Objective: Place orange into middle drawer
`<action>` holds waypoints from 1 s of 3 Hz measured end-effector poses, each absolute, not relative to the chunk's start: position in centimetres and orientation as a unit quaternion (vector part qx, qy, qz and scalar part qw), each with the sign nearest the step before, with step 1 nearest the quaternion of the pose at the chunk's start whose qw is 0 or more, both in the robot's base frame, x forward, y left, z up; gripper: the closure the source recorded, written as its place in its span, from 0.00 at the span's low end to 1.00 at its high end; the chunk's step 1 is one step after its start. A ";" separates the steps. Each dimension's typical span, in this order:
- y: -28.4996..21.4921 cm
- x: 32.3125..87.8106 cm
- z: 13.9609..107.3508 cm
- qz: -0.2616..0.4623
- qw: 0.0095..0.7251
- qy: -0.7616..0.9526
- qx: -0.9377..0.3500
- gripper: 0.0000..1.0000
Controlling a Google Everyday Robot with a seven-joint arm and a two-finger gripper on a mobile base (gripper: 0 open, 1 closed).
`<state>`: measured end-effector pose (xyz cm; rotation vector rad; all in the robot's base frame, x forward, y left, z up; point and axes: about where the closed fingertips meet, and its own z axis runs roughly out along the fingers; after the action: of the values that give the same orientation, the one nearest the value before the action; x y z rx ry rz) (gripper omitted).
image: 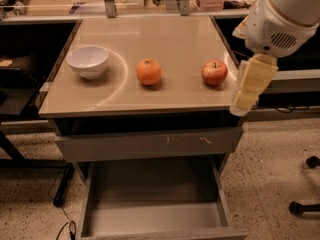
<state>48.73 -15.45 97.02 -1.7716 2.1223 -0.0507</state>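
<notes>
The orange sits on the tan tabletop near its front middle. The middle drawer is pulled open below the table, its flat grey floor bare. My gripper hangs pointing down at the table's right front corner, just right of the red apple and well to the right of the orange. It holds nothing that I can see.
A white bowl stands at the left of the tabletop. A closed drawer front with pale scratches is above the open drawer. Chair casters are on the floor at right, and a dark desk frame is at left.
</notes>
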 end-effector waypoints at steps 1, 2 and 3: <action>-13.7 52.9 95.5 0.015 0.213 0.778 -0.591 0.00; -11.9 57.4 94.3 0.041 0.227 0.791 -0.566 0.00; -11.7 57.8 94.1 0.044 0.227 0.792 -0.565 0.00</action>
<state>57.82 -11.71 94.10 -1.5572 2.1815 0.1201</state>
